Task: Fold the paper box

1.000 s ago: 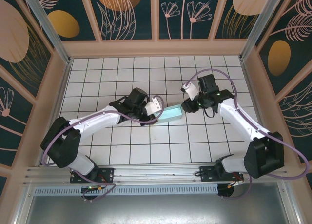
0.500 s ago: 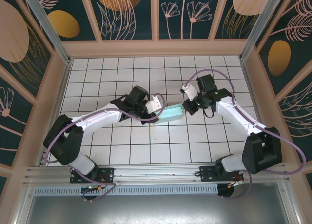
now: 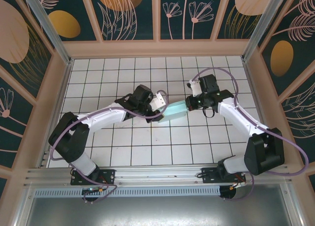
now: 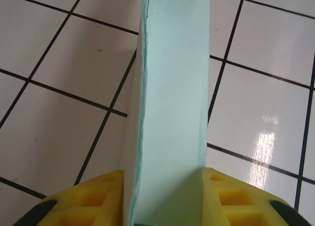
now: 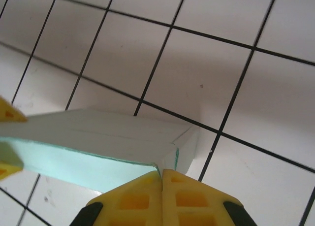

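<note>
A: Here's the paper box point(image 3: 175, 111), pale mint, held over mid-tabletop point(image 3: 147, 152) between the two arms, long axis running left to right.

B: And from the left wrist it stands up as a narrow slab point(image 4: 172, 113). Its far end is cut off by the top of the frame, and its near end is buried between the yellow fingers point(image 4: 93, 199).

A: So the left end effector point(image 4: 165, 186) has it?

B: Clamped, yes. The jaws are part-way open, one pad flat against each long face of the box. From above, that end effector point(image 3: 162, 111) covers the box's left end.

A: Over to the right side.

B: The right end effector point(image 5: 161, 179) has its two pads pressed tight together, no gap. Its tips sit right at the box's near corner point(image 5: 98, 142), where a folded end flap meets the long wall.

A: Pinching a sliver of card?

B: Can't tell, the seam hides it. Touching the corner is all I'd say.

A: Anything inside the box?

B: No view looks into it, only the outer walls show. At the left edge of the right wrist view, the other arm's yellow fingertips point(image 5: 7, 113) poke in, mostly cut off.

A: Resting on the tiles point(image 5: 221, 63) or lifted?

B: There's a shadow beneath it, and it's lifted. From above, the right end effector point(image 3: 187, 105) is hard against the box's right end.
</note>
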Controlling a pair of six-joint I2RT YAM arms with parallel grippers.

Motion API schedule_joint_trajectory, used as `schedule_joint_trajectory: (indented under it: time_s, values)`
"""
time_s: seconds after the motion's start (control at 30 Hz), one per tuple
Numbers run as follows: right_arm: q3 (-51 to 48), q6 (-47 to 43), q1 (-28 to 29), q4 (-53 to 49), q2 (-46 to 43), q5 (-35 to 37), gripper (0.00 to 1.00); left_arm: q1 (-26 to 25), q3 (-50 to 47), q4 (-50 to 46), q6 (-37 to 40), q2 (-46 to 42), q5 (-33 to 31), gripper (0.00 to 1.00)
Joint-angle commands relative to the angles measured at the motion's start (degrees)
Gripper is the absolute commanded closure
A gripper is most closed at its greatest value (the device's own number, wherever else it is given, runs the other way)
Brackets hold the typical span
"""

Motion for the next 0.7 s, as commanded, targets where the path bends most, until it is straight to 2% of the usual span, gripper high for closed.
schedule_joint_trajectory:
  time_s: [0.0, 0.3, 0.53, 0.67]
  values:
    - [-2.05, 8.33, 0.94, 2.78, -2.35, 1.27, 1.0, 0.07, -1.29, -3.1, -1.83, 3.6, -3.31, 0.72]
    - [-3.34, 10.18, 1.49, 2.94, -2.09, 2.49, 1.0, 0.11, -1.16, -3.7, -1.91, 5.15, -4.25, 0.71]
    - [-8.94, 6.19, 1.89, 6.91, -5.02, 3.91, 1.0, 0.1, -2.32, -2.71, -1.93, 4.6, -4.27, 0.71]
    - [-11.82, 6.33, 2.63, 10.23, -6.19, 3.69, 1.0, 0.93, -3.14, -2.4, -1.44, 4.53, -1.93, 0.7]
